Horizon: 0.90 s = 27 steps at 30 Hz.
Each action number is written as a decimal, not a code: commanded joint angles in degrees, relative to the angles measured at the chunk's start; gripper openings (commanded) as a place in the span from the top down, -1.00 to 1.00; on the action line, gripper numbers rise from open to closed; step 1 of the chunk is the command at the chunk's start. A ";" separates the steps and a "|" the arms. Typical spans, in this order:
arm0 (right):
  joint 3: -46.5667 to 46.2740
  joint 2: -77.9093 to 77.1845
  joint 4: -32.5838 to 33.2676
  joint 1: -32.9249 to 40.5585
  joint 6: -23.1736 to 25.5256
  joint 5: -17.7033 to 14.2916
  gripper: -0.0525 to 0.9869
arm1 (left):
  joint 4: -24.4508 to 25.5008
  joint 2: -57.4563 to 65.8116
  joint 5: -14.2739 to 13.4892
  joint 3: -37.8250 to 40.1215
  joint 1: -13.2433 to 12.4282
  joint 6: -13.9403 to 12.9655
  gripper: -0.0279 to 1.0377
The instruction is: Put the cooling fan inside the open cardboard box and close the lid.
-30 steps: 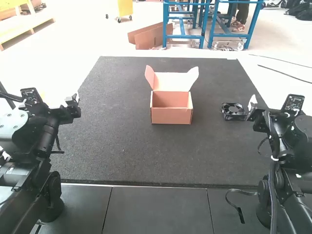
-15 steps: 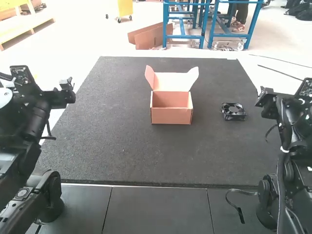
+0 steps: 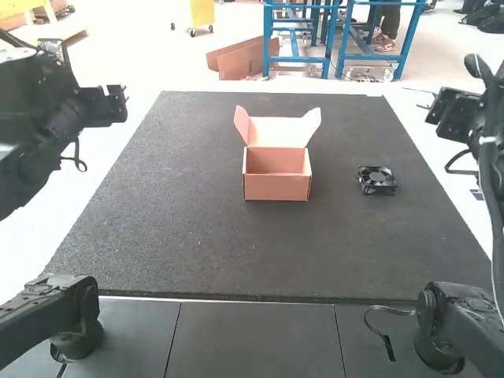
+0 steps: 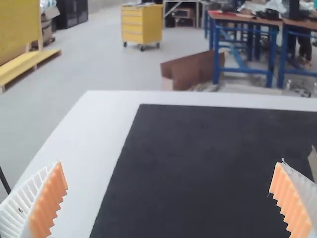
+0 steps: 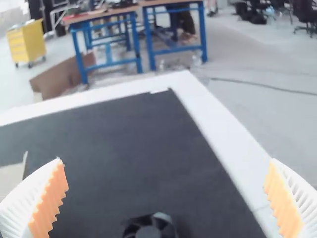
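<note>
We see the cooling fan (image 3: 378,179), a small black square frame with a round rotor, lying flat on the black mat (image 3: 181,205), near the right side of the open cardboard box (image 3: 276,173) but apart from it. The mat covers a white table (image 4: 84,148). Our left gripper (image 4: 168,198) and right gripper (image 5: 163,196) are both spread wide, holding nothing.

Left arm (image 3: 47,126), right arm (image 3: 472,118): black, bulky joints, either side of black mat (image 3: 268,228). Fingers (image 4: 20,213) white, ribbed; orange pads (image 5: 282,198). Black cable (image 3: 387,345), possibly strap, beside right base (image 3: 457,335), off mat's front edge.
</note>
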<state>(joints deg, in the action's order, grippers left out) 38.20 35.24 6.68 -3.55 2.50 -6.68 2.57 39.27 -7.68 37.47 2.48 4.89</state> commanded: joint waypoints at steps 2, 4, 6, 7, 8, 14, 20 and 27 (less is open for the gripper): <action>10.06 8.26 8.62 -0.58 4.79 -1.23 -0.85 | 4.20 5.21 -0.23 7.35 -0.11 -0.58 -0.87; 13.75 11.69 11.78 -0.58 5.06 -0.27 -0.85 | 7.10 7.76 -0.49 10.43 -0.11 -0.49 -0.87; 16.82 14.06 13.01 -0.75 3.83 4.74 -0.85 | 9.74 10.04 -0.49 13.06 0.16 -0.49 -0.87; 18.32 15.03 13.01 -0.67 3.91 5.97 -0.85 | 10.35 10.92 -0.49 14.12 0.24 -0.49 -0.87; 19.64 15.91 13.01 -0.49 3.91 5.97 -0.85 | 10.97 11.80 -0.49 15.08 0.24 -0.49 -0.87; 28.25 26.81 21.80 -0.58 3.47 6.06 -0.84 | 16.33 16.46 -0.58 18.69 2.18 -0.58 -0.87; 33.79 36.03 29.45 -1.72 -1.10 5.71 -0.85 | 19.49 18.21 -0.23 18.95 6.75 -0.67 -0.87; 35.19 44.82 32.17 -6.20 -8.65 5.97 -0.85 | 20.90 19.62 0.83 20.80 18.44 0.92 -0.87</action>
<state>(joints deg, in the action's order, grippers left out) 71.33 78.56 38.92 -7.81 -1.83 -1.19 23.16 58.28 -7.46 54.96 17.02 4.91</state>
